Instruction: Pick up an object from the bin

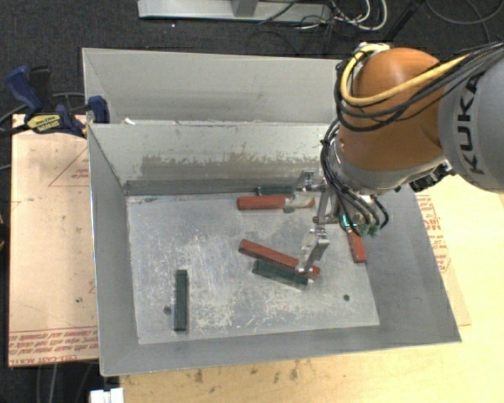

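Red bar (265,252) and dark green bar (275,273) lie together around the middle of the bin (109,225), pincer (311,263) down on their 3 o'clock ends. Open or closed? Honestly can't tell. Lone green stick (180,299) lies toward 8 o'clock.

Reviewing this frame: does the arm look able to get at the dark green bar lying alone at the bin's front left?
Probably yes. The dark green bar lies flat and alone on bare floor, with nothing over it; the pincer hangs by the middle bars.
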Robot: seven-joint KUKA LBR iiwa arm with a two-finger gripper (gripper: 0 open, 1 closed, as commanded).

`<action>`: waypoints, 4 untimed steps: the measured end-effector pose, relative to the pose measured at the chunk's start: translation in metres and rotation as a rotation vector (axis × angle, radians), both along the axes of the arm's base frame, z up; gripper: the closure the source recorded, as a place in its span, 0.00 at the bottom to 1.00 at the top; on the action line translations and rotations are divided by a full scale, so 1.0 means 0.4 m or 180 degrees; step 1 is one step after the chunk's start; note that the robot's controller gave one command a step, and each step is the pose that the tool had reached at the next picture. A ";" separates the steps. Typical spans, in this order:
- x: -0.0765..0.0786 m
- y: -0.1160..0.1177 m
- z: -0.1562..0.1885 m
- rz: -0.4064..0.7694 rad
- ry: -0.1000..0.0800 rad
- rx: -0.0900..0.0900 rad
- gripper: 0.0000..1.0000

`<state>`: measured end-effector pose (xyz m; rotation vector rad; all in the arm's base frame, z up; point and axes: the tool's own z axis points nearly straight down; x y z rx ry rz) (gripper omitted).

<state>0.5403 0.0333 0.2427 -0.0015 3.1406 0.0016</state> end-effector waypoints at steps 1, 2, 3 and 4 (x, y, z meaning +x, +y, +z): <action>0.014 -0.002 -0.084 0.0209 -0.0022 -0.0001 0.00; -0.004 0.023 -0.269 -0.0033 -0.0013 0.0001 0.00; 0.064 -0.016 -0.398 0.0264 -0.0069 0.0020 1.00; 0.064 -0.017 -0.398 0.0263 -0.0069 0.0020 1.00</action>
